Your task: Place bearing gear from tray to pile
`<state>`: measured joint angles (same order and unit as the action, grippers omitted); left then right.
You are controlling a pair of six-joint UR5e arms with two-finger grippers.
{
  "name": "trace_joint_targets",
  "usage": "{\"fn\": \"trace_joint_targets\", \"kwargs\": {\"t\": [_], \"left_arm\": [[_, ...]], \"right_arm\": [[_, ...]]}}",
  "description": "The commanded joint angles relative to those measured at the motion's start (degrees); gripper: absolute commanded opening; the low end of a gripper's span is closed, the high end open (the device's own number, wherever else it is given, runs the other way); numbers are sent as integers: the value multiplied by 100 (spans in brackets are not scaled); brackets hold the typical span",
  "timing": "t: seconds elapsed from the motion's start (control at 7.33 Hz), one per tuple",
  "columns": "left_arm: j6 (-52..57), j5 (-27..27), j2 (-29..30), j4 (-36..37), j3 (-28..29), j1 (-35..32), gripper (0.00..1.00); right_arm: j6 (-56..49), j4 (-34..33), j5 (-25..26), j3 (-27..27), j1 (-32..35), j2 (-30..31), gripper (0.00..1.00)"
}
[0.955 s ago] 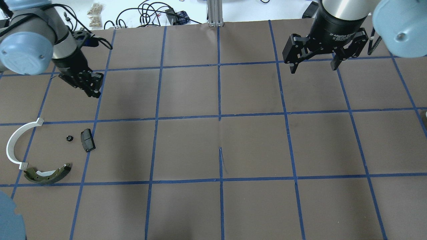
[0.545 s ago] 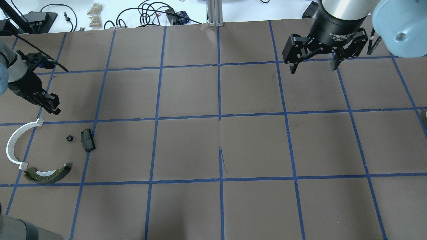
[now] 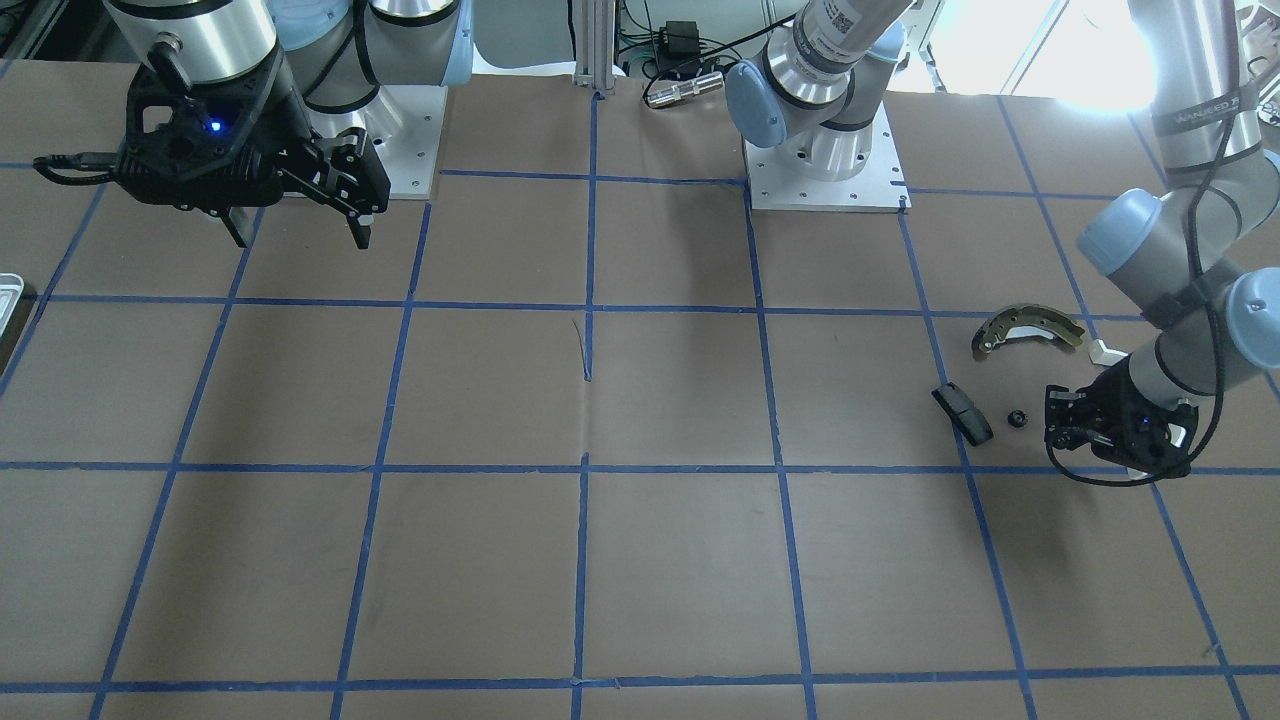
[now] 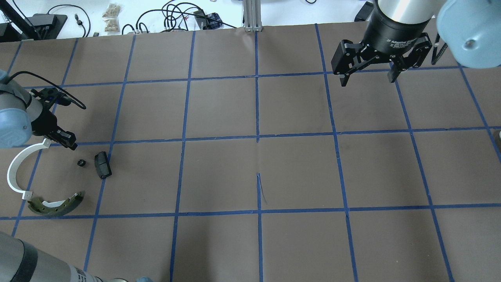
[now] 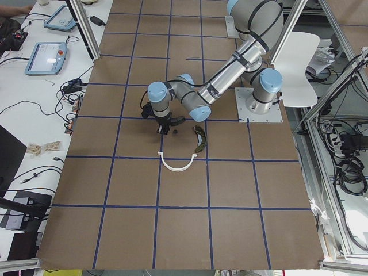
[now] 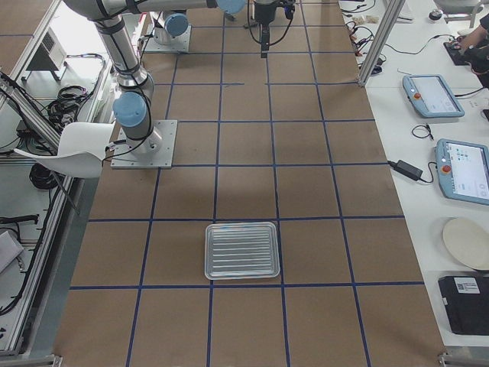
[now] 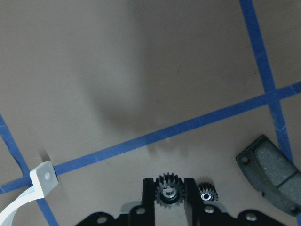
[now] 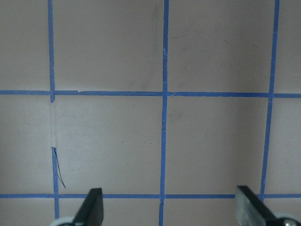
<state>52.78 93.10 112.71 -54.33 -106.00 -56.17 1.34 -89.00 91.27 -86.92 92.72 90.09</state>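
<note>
My left gripper (image 7: 169,200) is shut on a small black bearing gear (image 7: 169,192), held low just beside the pile. In the overhead view the left gripper (image 4: 70,143) hovers by the white half-ring's end (image 4: 17,168). A second small black gear (image 4: 81,162) lies next to the black oblong pad (image 4: 102,165); the olive brake shoe (image 4: 56,204) lies nearer the robot. The silvery tray (image 6: 241,250) looks empty at the table's right end. My right gripper (image 4: 366,76) is open and empty, high over the far right.
The brown table (image 4: 258,168) carries a blue tape grid. Cables and small boxes (image 4: 172,15) lie beyond its far edge. The tray's corner (image 3: 8,285) shows at the front view's left edge. The left arm's elbow (image 4: 39,262) overhangs the near left corner.
My left arm has swung from the far left squares toward the robot and down to the pile, beside the half-ring's end. The right arm and the pile parts have not moved.
</note>
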Motion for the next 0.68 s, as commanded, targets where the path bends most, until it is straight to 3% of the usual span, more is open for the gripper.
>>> {"fn": "trace_joint_targets", "kwargs": {"t": [0.0, 0.27, 0.41, 0.55], "left_arm": [[-40, -29, 41, -7, -52, 35, 8], [-49, -29, 41, 19, -166, 149, 8], [-58, -20, 41, 28, -184, 237, 15], [-101, -20, 32, 28, -193, 238, 43]], "right_arm": [[-2, -4, -4, 0, 0, 0, 100], [-2, -4, -4, 0, 0, 0, 100], [-2, -4, -4, 0, 0, 0, 100], [-2, -4, -4, 0, 0, 0, 100]]}}
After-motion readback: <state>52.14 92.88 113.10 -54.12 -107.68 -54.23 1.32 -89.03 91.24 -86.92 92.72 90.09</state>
